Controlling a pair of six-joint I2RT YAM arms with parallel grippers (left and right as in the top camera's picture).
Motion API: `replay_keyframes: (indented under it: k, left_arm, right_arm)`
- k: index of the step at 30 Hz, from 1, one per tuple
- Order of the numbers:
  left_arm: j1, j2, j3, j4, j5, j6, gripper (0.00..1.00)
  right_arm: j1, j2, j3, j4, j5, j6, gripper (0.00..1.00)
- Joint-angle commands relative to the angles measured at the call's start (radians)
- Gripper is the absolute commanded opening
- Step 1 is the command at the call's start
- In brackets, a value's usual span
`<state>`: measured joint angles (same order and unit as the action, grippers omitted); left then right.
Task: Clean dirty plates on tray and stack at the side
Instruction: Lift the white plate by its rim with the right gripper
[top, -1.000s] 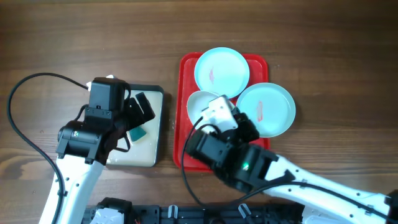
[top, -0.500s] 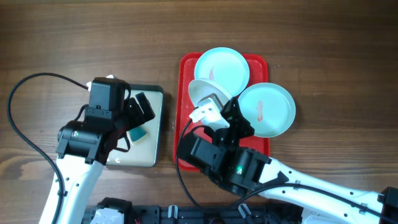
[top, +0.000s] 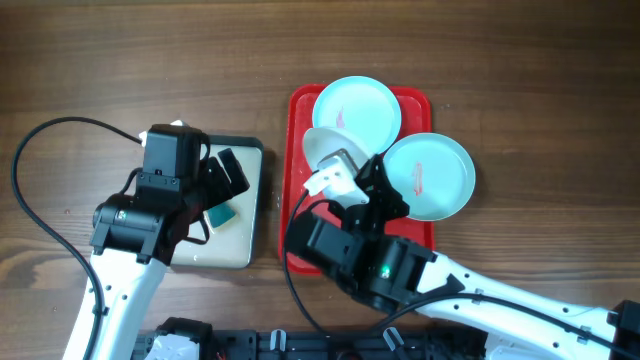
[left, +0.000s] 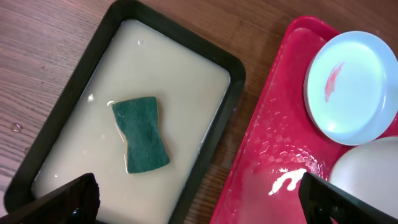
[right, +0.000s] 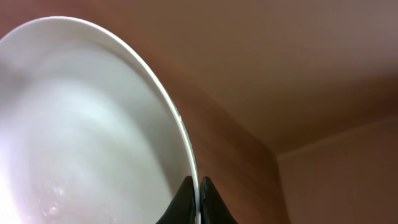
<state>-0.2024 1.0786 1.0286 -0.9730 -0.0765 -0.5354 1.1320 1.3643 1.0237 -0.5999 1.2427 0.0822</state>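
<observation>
The left jaws hang spread wide and empty above the black-rimmed cream tray (left: 231, 118), where a green sponge (left: 140, 134) lies in cloudy liquid. Over the red tray (top: 296, 150), the right jaws are clamped on the rim of the white plate (top: 322, 148), holding it tilted. The far blue plate (top: 357, 112) and the right blue plate (top: 428, 176), both smeared red, wait on the tray. The wiping should go best if the pinch stays firm, the plate's face turns toward the sponge side, and the sponge is grasped across its narrow waist.
</observation>
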Motion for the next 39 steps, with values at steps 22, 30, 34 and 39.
replay_keyframes:
  k: [22, 30, 34, 39]
  left_arm:
    - [0.005, -0.004, 0.017, 0.0, 0.012, 0.008, 1.0]
    - [0.005, -0.004, 0.017, 0.0, 0.012, 0.008, 1.0]
    - [0.005, -0.004, 0.017, 0.0, 0.012, 0.008, 1.0]
    - [0.005, -0.004, 0.017, 0.0, 0.013, 0.008, 1.0]
  right_arm:
    - [0.08, 0.013, 0.012, 0.14, 0.07, -0.311, 0.04]
    - [-0.011, 0.016, 0.012, 0.061, -0.051, -0.118, 0.04]
    - [-0.187, 0.007, 0.012, -0.003, -0.479, 0.04, 0.04]
    - [-0.277, 0.0, 0.013, -0.092, -0.631, 0.114, 0.05]
